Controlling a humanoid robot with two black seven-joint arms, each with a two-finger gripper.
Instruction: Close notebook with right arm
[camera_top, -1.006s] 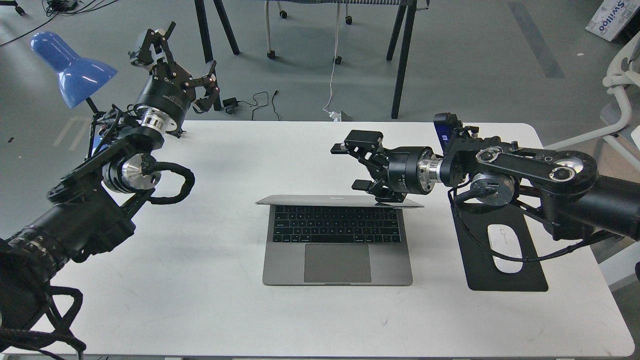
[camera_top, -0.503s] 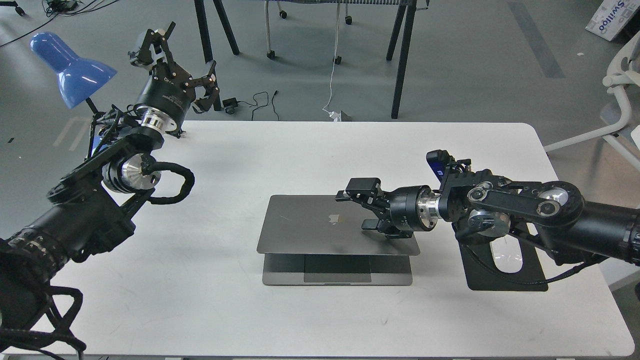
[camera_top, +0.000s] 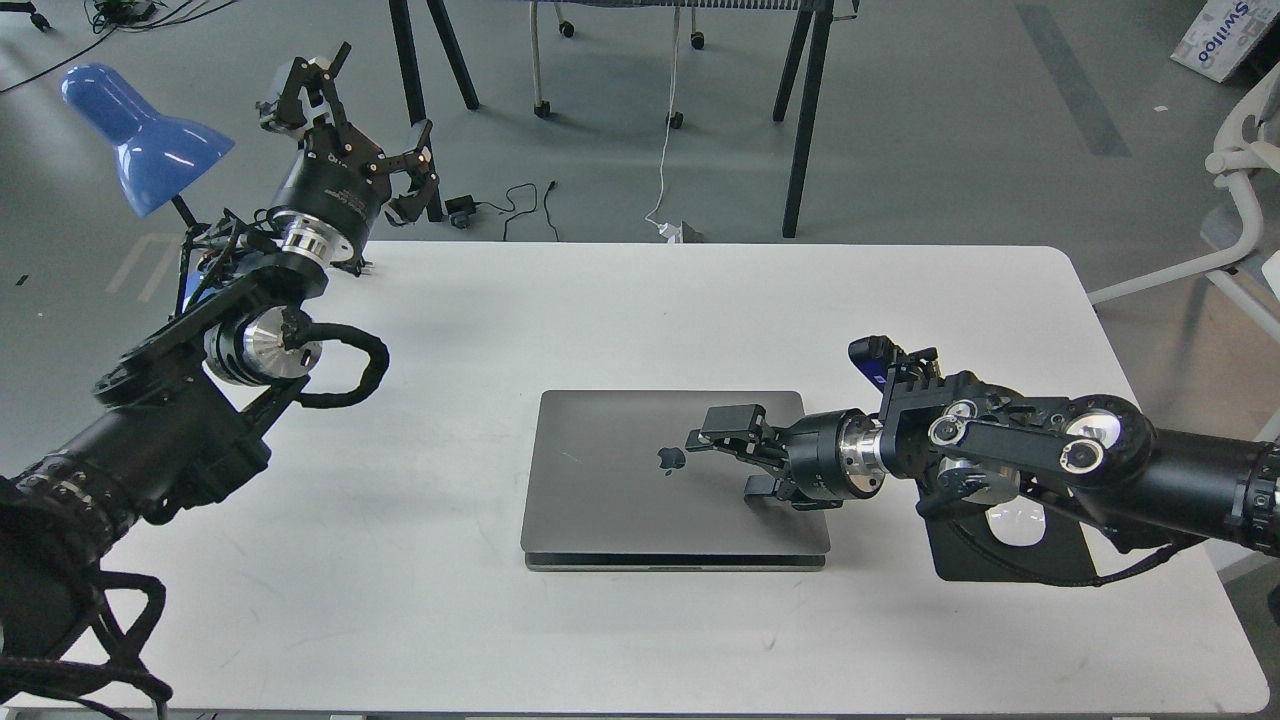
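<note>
My left gripper (camera_top: 350, 120) hangs raised past the table's (camera_top: 480, 320) far left corner, fingers spread and empty. One notebook (camera_top: 620, 490) lies mid-table, lid almost flat. My right arm (camera_top: 1010, 460) reaches low across it, its gripper (camera_top: 745, 462) spread over the lid, holding nothing.

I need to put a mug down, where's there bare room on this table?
Bare white table lies behind the notebook, left of it, and along the near edge. The right is crowded: right gripper over the lid, black mouse pad beside it.
</note>
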